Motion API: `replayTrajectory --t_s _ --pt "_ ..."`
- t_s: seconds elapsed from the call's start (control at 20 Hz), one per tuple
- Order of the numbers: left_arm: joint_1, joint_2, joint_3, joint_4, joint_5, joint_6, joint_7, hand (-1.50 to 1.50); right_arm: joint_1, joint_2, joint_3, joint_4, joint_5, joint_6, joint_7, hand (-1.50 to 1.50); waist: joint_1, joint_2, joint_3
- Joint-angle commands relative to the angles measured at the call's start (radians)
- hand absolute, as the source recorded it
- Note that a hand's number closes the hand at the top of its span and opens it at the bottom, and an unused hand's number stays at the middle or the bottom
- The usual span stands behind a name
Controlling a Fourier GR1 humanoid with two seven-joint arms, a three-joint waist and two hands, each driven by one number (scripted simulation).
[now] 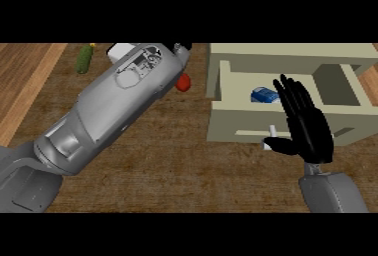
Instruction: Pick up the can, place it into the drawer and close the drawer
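The blue can [263,95] lay inside the open drawer [236,125] at one o'clock; the right hand [310,135], flat-open and holding nothing, needed to push its front squarely toward twelve

just the one camera, sitting up at the robot's head, aimed steeply down at the wooden counter [184,170], pretty close in, left forearm [111,110] hogging the left half from the lower edge, open drawer [236,125] at upper right, right hand [314,135] in front of it
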Motion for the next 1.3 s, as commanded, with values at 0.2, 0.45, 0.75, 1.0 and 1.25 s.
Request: replayTrajectory --t_s 0.2,0.45,0.75,1.0,1.25 --pt "0.056 0.146 -0.020 -0.176 -0.040 -0.033 0.130 -1.50 -0.136 0.023 -0.049 0.332 0.056 -0.140 -0.043 -1.50 0.017 0.011 0.012" --pt "0.159 0.202 -0.022 -0.295 -0.059 -0.016 0.150 -1.50 -0.249 0.030 -0.085 0.522 0.104 -0.244 -0.049 -1.50 0.021 0.015 0.012" --pt "0.199 0.292 -0.022 -0.431 -0.081 -0.026 0.246 -1.50 -0.414 0.037 -0.156 0.748 0.115 -0.399 -0.064 -1.50 0.029 0.016 0.012" --pt "0.259 0.304 0.016 -0.459 -0.080 -0.042 0.234 -1.50 -0.577 0.015 -0.200 0.918 0.127 -0.467 -0.064 -1.50 0.029 0.027 0.012" --pt "0.338 0.312 0.000 -0.530 -0.103 -0.038 0.227 -1.50 -0.667 -0.013 -0.234 1.019 0.116 -0.496 -0.060 -1.50 0.042 0.031 0.013"
